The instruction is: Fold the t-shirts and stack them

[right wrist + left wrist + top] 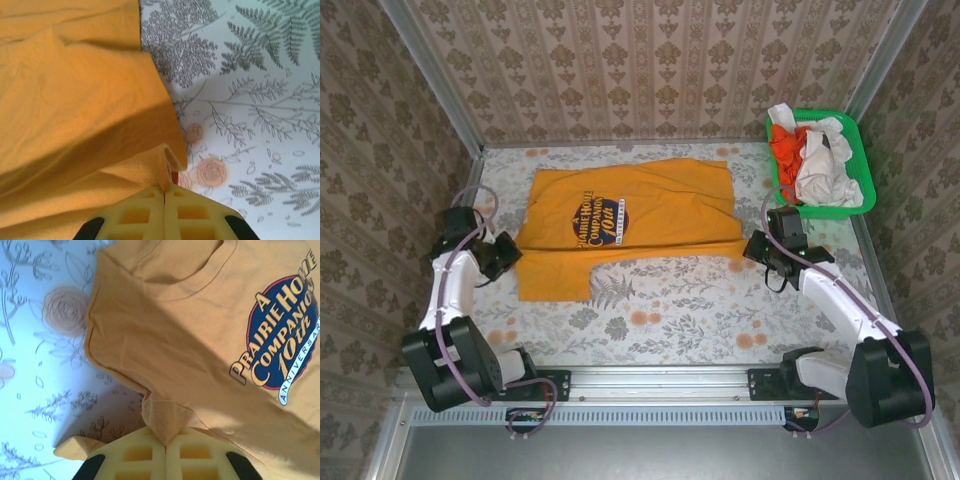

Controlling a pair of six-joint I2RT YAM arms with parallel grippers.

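The mustard-orange t-shirt (620, 220) lies spread across the floral table, its dark-and-white chest print (592, 217) facing up. My left gripper (510, 255) is shut on the shirt's left edge, a pinch of orange cloth (169, 420) standing up between its yellow fingers (135, 455). My right gripper (752, 247) is shut on the shirt's right hem, with a fold of fabric (167, 162) caught between its fingers (195, 212). A red-orange t-shirt (788, 148) and white t-shirts (820, 160) sit bunched in the basket.
A green plastic basket (860, 190) stands at the back right corner. The floral tablecloth (670, 310) is bare in front of the shirt. Patterned walls close in the back and both sides.
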